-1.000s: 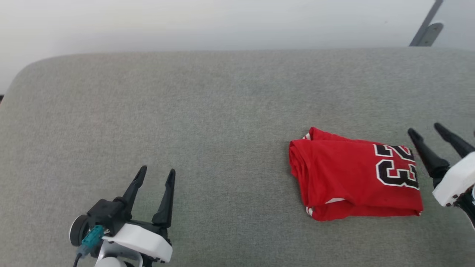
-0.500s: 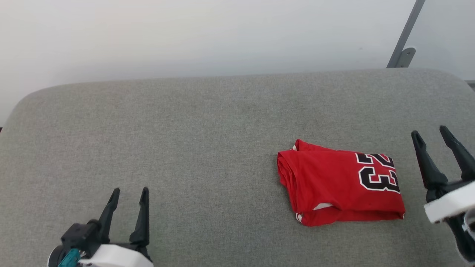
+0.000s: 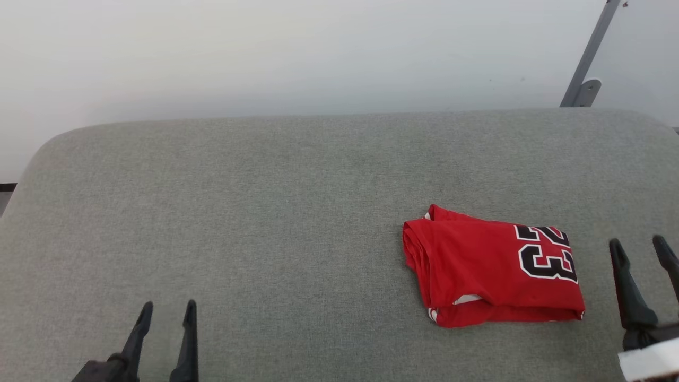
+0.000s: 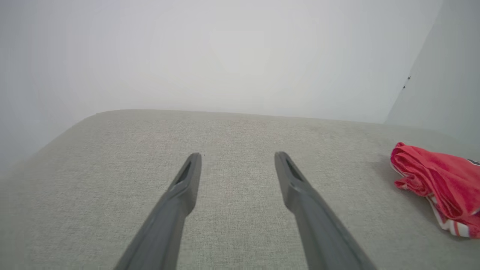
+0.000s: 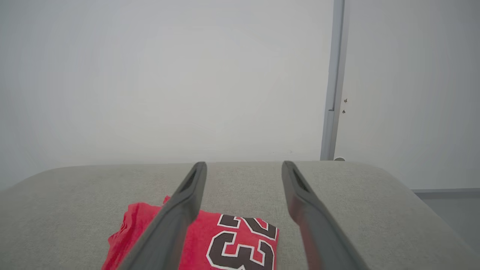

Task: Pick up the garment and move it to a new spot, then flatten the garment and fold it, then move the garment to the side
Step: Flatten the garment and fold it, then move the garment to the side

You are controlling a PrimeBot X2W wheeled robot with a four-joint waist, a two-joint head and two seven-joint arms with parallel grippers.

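Garment lies folded on the right of the grey worktop, untouched. Left gripper sits near-left and right gripper just right of it, both released and empty.

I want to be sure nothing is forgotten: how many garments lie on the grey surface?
1. The red garment lies folded on the right part of the grey surface; another under it could be hidden.
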